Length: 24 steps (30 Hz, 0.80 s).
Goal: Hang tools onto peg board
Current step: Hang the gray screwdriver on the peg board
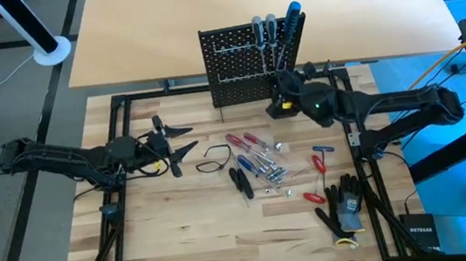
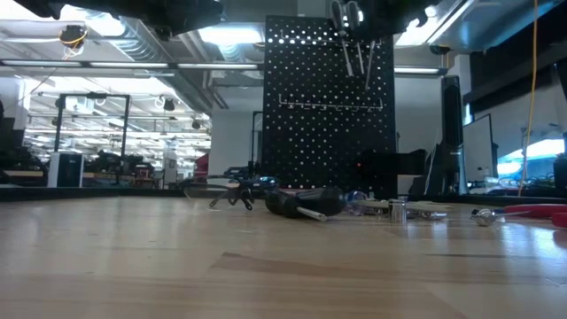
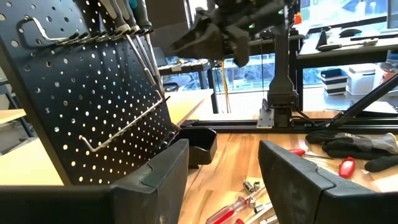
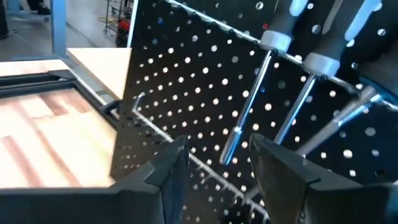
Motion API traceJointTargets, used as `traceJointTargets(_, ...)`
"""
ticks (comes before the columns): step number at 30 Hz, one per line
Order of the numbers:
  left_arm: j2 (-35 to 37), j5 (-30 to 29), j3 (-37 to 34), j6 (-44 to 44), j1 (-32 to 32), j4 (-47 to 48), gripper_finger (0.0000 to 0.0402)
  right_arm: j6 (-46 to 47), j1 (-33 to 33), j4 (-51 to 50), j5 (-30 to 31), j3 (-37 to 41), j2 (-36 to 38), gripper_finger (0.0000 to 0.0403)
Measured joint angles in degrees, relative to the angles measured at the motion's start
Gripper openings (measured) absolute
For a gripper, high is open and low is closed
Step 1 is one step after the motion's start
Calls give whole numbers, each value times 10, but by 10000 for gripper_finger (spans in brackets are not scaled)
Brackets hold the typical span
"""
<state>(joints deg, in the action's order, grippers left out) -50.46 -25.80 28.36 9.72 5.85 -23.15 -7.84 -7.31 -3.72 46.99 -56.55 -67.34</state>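
The black peg board [image 1: 246,61] stands upright at the table's far side. Three screwdrivers, two with grey handles [image 1: 265,29] and one with a blue handle [image 1: 293,16], hang on its wire rail by their handles, shafts [image 4: 245,112] down. More tools [image 1: 259,158] lie loose at the table's middle, with black-handled screwdrivers [image 1: 240,182] beside them. My right gripper [image 1: 285,83] is open and empty just in front of the board's right part, and its fingers [image 4: 217,168] stand below the hanging shafts. My left gripper [image 1: 182,142] is open and empty over the table's left part; it also shows in the left wrist view [image 3: 224,174].
Black gloves [image 1: 345,210] lie at the near right. Red-handled screwdrivers [image 1: 318,162] lie between them and the pile. A small black cup [image 3: 199,146] stands at the board's foot. A long wire hook [image 3: 124,127] sticks out of the board lower down. A thin dark loop [image 1: 217,157] lies left of the pile.
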Motion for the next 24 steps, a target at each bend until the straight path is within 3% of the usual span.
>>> traceJointTargets(4,0,0,0,0,0,0,184,-18,-35,1,0,0,-16,146)
traceJointTargets(16,0,0,0,1,0,1,184,-25,-90,25,-31,0,-58,19)
traceJointTargets(24,0,0,0,8,0,3,184,-30,-90,41,-26,0,-73,12)
